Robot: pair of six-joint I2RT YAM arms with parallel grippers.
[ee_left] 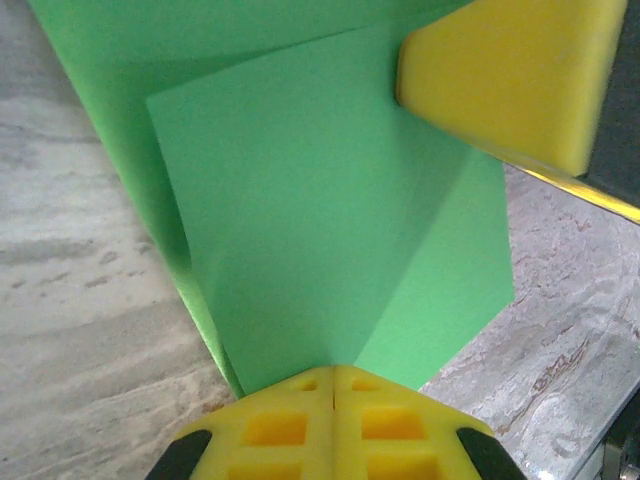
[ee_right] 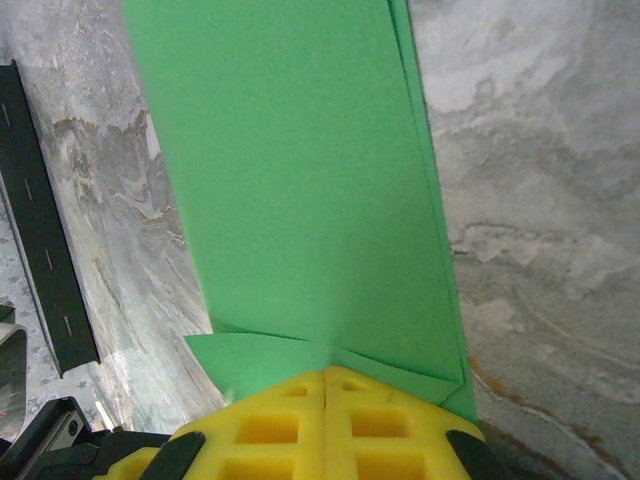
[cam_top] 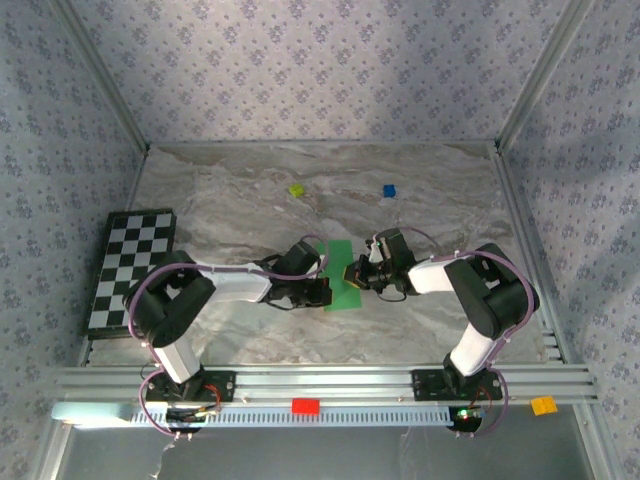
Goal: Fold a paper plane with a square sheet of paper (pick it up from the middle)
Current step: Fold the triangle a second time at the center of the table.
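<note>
**Both grippers pinch the folded green paper**

The paper (cam_top: 338,275) lies at the middle of the table (cam_top: 240,215), folded into a narrow strip running away from the arms. It sits between the 2 grippers.

The left gripper (cam_top: 322,291) meets the strip's near-left edge. In the left wrist view its yellow fingers (ee_left: 290,430) are pressed together, with the paper (ee_left: 330,230) caught at their tips. A crease rises from the seam and a flap lifts off the layer below. One finger (ee_left: 510,80) of the right gripper shows at the upper right, touching the paper.

The right gripper (cam_top: 352,272) meets the strip's right edge. In the right wrist view its jaws are also closed tight, pinching the paper (ee_right: 300,170) where 2 small folds converge.

A checkerboard (cam_top: 130,265) lies at the left. A yellow-green block (cam_top: 296,189) and a blue block (cam_top: 389,190) sit farther back, well apart from the paper.
</note>
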